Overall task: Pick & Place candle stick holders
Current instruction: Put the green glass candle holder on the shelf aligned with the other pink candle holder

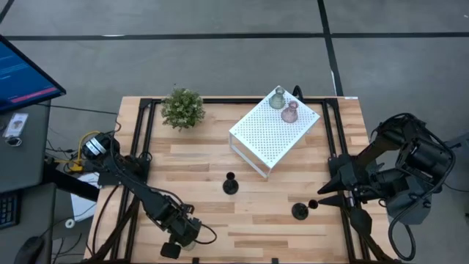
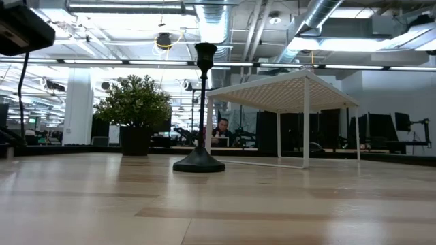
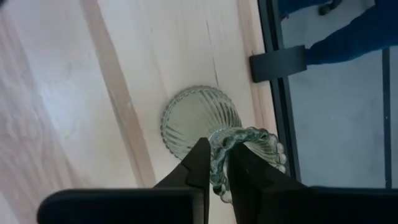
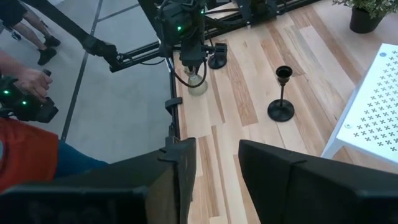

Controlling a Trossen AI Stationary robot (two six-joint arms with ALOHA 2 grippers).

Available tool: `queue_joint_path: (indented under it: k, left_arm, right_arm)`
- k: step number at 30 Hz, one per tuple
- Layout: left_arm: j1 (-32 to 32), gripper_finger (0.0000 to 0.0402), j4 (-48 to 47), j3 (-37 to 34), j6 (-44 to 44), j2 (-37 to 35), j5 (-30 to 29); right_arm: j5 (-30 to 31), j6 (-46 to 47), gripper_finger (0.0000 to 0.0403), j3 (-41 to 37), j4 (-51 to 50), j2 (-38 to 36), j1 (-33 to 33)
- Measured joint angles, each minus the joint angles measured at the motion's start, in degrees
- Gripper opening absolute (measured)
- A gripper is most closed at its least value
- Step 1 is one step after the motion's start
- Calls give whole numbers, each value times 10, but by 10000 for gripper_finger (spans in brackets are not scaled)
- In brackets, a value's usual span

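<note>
Two hands work over the wooden counter (image 1: 220,220): the left hand (image 3: 217,177) pinches the beaded rim of a greenish ribbed glass candle holder (image 3: 202,121) standing near the counter's front edge, while the right hand (image 1: 316,203), fingers parted and holding nothing, hovers beside a black round-based holder (image 1: 300,211). Another black stemmed holder (image 1: 230,185) stands mid-counter. Greenish (image 1: 277,97) and pink glass holders (image 1: 290,112) sit atop the white perforated stand (image 1: 267,136).

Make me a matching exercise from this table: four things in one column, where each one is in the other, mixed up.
1. pink glass holder
2. ribbed glass holder
3. potted plant
4. black holder

A. standing on bare wood
B. on top of the white stand
C. rim pinched by the left gripper
D. near a table corner

Pairs: 1-B, 2-C, 3-D, 4-A
</note>
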Motion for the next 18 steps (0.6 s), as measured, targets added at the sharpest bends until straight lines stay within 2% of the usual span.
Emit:
queue_joint_path:
  k: [4, 8, 18]
  left_arm:
    - [11, 30, 4, -1, -4, -23, -18]
    - [32, 29, -4, -5, -7, -64, -76]
    - [70, 29, 5, -3, -65, -176, -78]
  right_arm:
    - [0, 0, 115, 0, 0, 0, 0]
    - [1, 0, 115, 0, -3, 0, 0]
    - [2, 0, 115, 0, -4, 0, 0]
